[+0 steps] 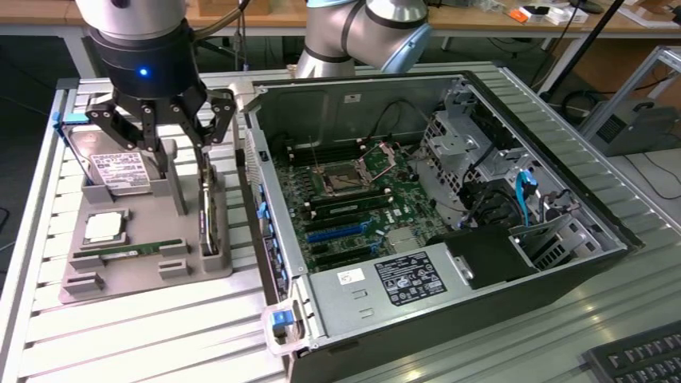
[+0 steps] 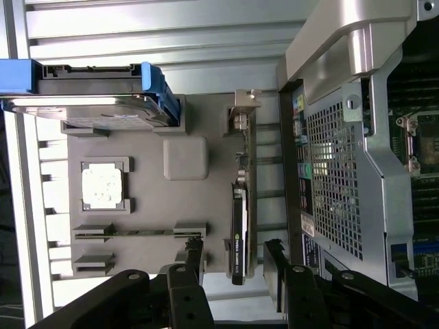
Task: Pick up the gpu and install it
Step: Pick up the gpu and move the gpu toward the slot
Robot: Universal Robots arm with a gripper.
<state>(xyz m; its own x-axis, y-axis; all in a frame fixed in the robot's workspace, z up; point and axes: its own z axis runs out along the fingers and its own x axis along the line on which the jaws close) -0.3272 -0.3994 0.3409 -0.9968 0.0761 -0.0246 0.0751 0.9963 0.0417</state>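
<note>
Gripper (image 1: 175,140) is wide open and holding nothing, just hovering over the grey tray (image 1: 127,275). The gpu (image 1: 210,215) is in its tray slot right under the gripper, standing on edge. In the wrist view its thin edge lines up between the two fingers (image 2: 194,257). Its long axis runs along the gap between them and parallel to the computer case (image 1: 352,295) wall beside it. The metal bracket end (image 2: 243,110) points away from the fingers, dark end nearest them. The hard drive (image 1: 120,169) is off to the other side.

Ribbed metal desk (image 1: 139,335), evenly lit. Beyond, a long wooden bench (image 1: 468,20) with small clutter. Pale floor (image 1: 659,183) at the exterior view's right.
</note>
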